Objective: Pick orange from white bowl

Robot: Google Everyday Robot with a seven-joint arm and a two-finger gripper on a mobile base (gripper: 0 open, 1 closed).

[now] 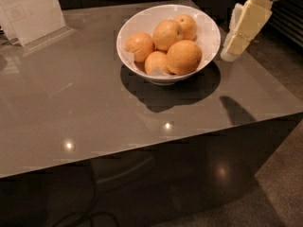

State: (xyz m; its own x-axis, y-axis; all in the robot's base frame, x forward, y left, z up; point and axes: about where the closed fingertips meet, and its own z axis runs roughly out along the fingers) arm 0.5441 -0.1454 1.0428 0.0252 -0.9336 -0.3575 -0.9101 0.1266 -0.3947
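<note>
The white bowl stands on the glossy grey table at the back middle and holds several oranges. The orange, large and pale yellowish, lies in the middle near the back. The biggest, deeper-orange one lies in front of it at the right. Smaller ones lie at the left, front and back right. My gripper hangs at the upper right, just right of the bowl's rim and above the table, pointing down and left. It holds nothing.
A clear sign holder with a paper sheet stands at the table's back left. The grey table ends at a front edge and a right edge just past the gripper. Carpeted floor lies to the right.
</note>
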